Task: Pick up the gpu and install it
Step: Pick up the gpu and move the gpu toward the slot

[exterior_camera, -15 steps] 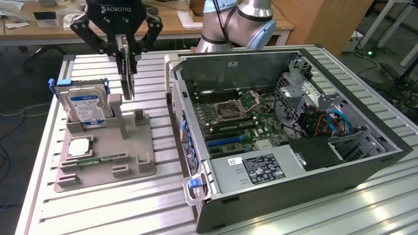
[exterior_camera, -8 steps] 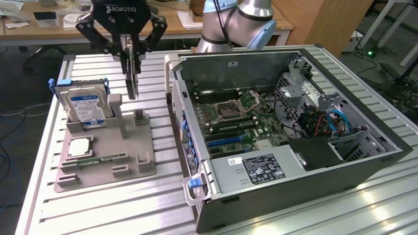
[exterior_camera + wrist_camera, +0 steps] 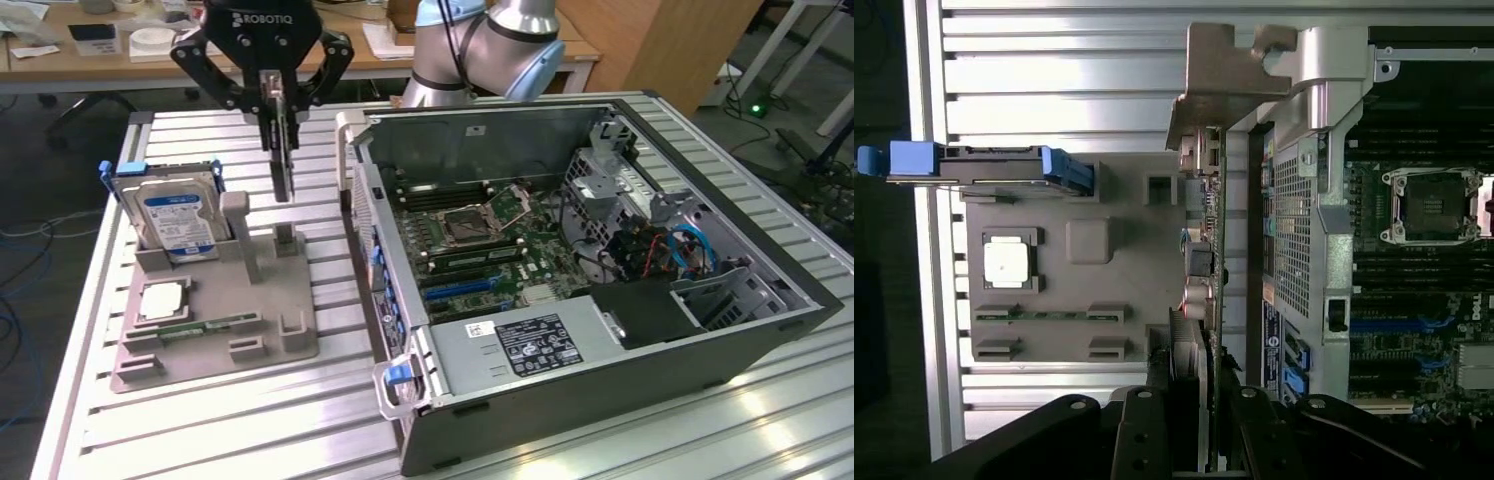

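Observation:
The gpu (image 3: 282, 172) is a thin dark card that hangs on edge in the air above the grey holder stand (image 3: 200, 345). My gripper (image 3: 278, 118) is shut on its upper end. The card's lower end is just above the upright post of the stand, clear of it. In the wrist view the gpu (image 3: 1206, 235) shows edge-on, with its pale metal bracket (image 3: 1222, 85) at the far end and my gripper (image 3: 1196, 385) clamped on the near end. The open computer case (image 3: 574, 250) lies to the exterior view's right of the card, with the motherboard (image 3: 467, 245) exposed.
On the stand are a silver hard drive (image 3: 180, 220) with a blue label, a square processor chip (image 3: 163, 298) and a narrow green memory stick (image 3: 200, 327). The case's raised side wall (image 3: 363, 190) stands between the stand and the motherboard. Desks and cables lie behind.

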`<state>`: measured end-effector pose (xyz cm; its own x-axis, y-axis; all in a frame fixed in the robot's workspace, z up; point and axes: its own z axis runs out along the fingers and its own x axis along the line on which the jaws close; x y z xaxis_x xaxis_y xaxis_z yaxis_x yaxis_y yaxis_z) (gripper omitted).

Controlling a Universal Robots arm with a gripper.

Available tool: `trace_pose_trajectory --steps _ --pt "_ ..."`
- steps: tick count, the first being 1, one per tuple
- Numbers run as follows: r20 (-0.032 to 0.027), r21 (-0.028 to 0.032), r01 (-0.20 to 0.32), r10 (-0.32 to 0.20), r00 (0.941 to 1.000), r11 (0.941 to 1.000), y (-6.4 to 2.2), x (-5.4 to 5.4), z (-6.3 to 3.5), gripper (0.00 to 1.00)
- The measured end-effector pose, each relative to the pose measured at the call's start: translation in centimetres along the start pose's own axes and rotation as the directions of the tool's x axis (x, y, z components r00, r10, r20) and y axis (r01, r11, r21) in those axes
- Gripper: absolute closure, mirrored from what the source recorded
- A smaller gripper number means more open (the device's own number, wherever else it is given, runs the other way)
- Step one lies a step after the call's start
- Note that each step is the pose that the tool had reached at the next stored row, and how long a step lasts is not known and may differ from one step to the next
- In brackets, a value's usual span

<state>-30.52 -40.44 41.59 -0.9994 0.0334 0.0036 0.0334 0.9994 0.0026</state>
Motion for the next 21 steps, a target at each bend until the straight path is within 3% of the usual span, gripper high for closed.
trace_pose_trajectory --steps 21 --pt "0.0 0.0 0.0 0.0 1.0 1.0 0.07 -2.1 0.06 0.73"
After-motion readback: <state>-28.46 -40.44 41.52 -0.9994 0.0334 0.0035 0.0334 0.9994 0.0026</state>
